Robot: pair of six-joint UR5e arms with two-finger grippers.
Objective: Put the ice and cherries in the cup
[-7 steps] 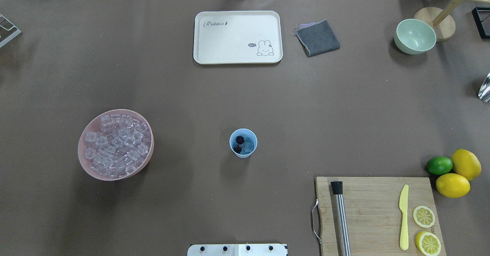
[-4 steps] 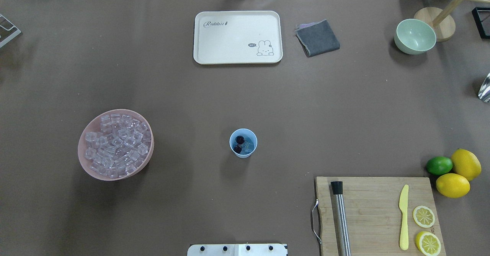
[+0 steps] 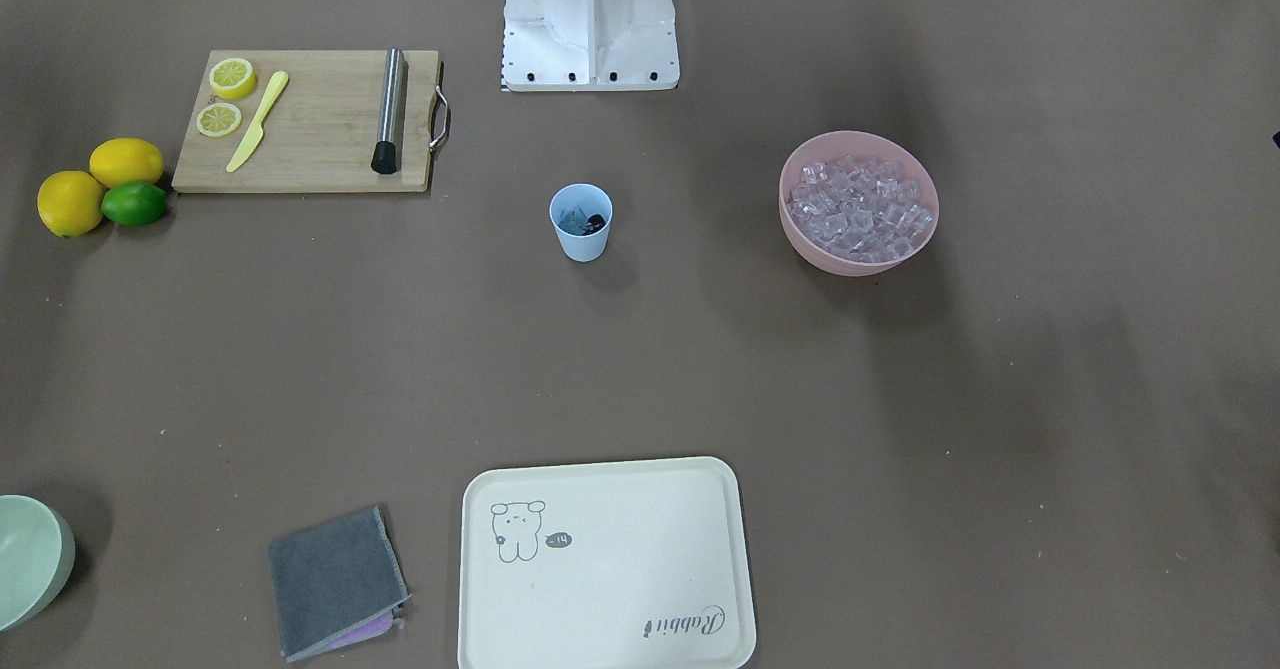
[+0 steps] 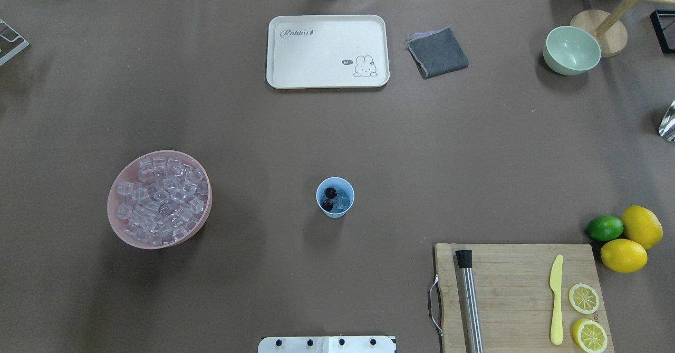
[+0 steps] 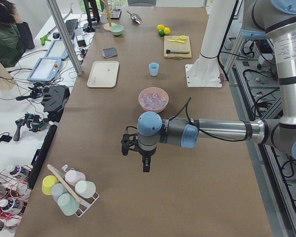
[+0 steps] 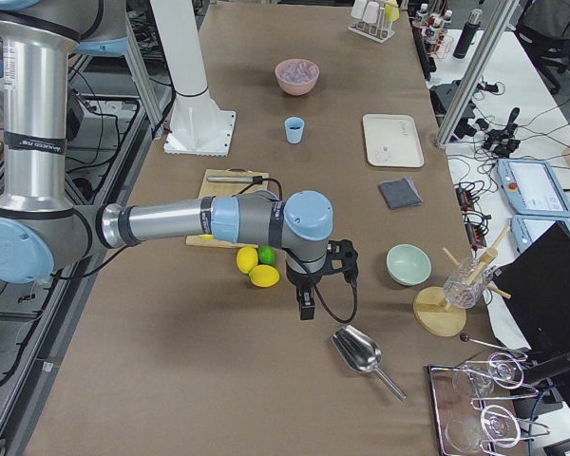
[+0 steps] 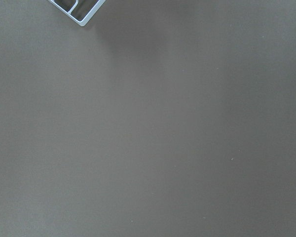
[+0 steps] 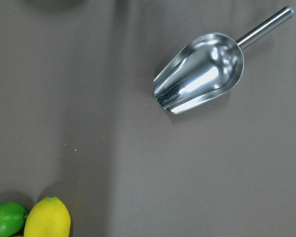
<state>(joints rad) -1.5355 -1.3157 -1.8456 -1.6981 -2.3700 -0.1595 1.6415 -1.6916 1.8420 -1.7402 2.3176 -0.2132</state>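
Observation:
The light blue cup (image 4: pixel 335 197) stands upright mid-table, also in the front-facing view (image 3: pixel 581 222). Dark red cherries (image 4: pixel 329 198) lie inside it beside a clear ice cube (image 4: pixel 343 200). Many more ice cubes (image 4: pixel 161 200) fill the pink bowl (image 4: pixel 117 223) to the cup's left. My left gripper (image 5: pixel 144 165) shows only in the exterior left view, far from the bowl; I cannot tell if it is open or shut. My right gripper (image 6: pixel 306 306) shows only in the exterior right view, hanging near the lemons; I cannot tell its state either.
A wooden cutting board (image 4: pixel 517 289) holds a steel muddler (image 4: pixel 468 300), a yellow knife (image 4: pixel 556 300) and lemon slices (image 4: pixel 584 298). Two lemons (image 4: pixel 624 255) and a lime (image 4: pixel 605 228) lie beside it. A cream tray (image 4: pixel 327 51), grey cloth (image 4: pixel 437 52), green bowl (image 4: pixel 571 50) and metal scoop (image 8: pixel 200 71) lie farther off.

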